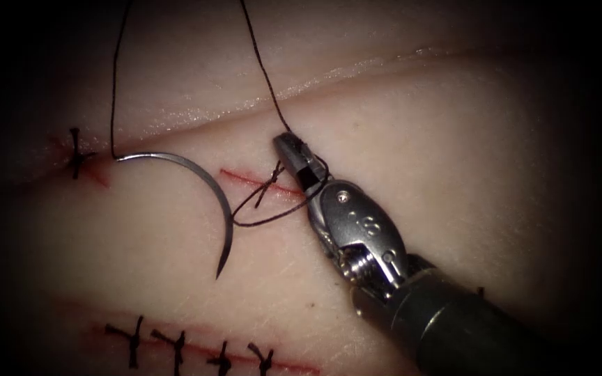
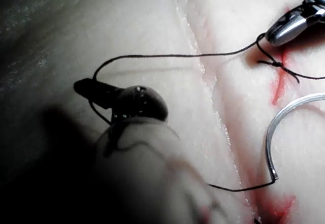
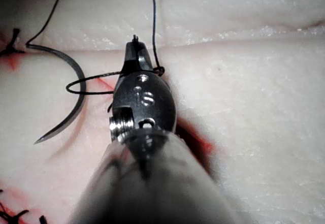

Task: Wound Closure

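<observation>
In the endoscope view, your right arm's steel needle driver [image 1: 299, 161] comes in from the near right, its jaws clamped on the dark thread [image 1: 263, 73], which loops around them over the short red cut [image 1: 256, 182] in the pale pork tissue [image 1: 454, 153]. The curved steel needle [image 1: 207, 186] lies free on the tissue, left of that cut.

In the left wrist view, your left arm's dark tool [image 2: 94, 88] has thread at its tip; you cannot tell its jaw state.

In the right wrist view, your right tool [image 3: 134, 56] grips the thread beside the needle [image 3: 71, 109].
</observation>
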`<state>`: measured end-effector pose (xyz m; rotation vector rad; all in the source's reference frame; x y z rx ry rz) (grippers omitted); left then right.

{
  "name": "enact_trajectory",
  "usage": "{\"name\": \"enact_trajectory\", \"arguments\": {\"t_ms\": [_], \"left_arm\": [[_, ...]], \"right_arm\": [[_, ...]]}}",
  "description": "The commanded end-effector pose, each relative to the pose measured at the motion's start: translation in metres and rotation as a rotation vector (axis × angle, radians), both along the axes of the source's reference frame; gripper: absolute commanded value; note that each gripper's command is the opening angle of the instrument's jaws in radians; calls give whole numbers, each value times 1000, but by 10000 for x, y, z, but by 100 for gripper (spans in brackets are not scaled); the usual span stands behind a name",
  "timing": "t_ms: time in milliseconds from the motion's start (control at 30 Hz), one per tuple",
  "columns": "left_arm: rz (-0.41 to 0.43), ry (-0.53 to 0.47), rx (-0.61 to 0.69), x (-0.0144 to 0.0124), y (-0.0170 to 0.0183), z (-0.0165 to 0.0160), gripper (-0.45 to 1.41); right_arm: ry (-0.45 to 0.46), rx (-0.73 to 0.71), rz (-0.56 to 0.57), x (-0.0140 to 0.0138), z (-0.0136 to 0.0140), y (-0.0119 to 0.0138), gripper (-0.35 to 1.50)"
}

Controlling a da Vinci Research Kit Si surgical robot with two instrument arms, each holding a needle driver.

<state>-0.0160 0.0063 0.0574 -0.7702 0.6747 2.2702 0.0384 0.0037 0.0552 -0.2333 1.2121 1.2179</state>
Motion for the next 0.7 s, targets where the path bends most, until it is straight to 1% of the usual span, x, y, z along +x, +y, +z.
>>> {"name": "enact_trajectory", "arguments": {"t_ms": [33, 67, 133, 167, 300, 333, 367, 400, 467, 567, 633, 700], "left_arm": [[-27, -30, -5, 4, 9, 4, -45], [-65, -70, -14, 11, 21, 0, -45], [-101, -107, -21, 18, 30, -2, -45], [-137, -172, -27, 27, 40, -5, -45], [-242, -311, -33, 41, 55, -9, -45], [-279, -354, -35, 45, 58, -9, -45], [-368, -449, -41, 51, 65, -10, -45], [-415, -484, -43, 54, 68, -11, -45], [-494, -526, -69, 59, 73, -12, -45], [-605, -561, -69, 65, 82, -14, -45], [-666, -561, -71, 69, 89, -16, -45], [-698, -564, -82, 72, 97, -18, -45]], "right_arm": [[0, 5, -19, 11, 11, -16, -35], [-4, 10, -33, 12, 13, -24, -35], [-7, 13, -45, 13, 15, -31, -35], [-6, 13, -56, 13, 16, -36, -35], [-5, 16, -76, 16, 17, -44, -35], [-4, 15, -76, 17, 17, -46, -35], [-2, 17, -87, 20, 17, -48, -35], [-1, 17, -91, 21, 17, -49, -35], [0, 19, -97, 24, 17, -52, -35], [3, 19, -108, 28, 17, -57, -35], [6, 18, -115, 29, 17, -59, -35], [6, 20, -120, 30, 17, -62, -35]]}}
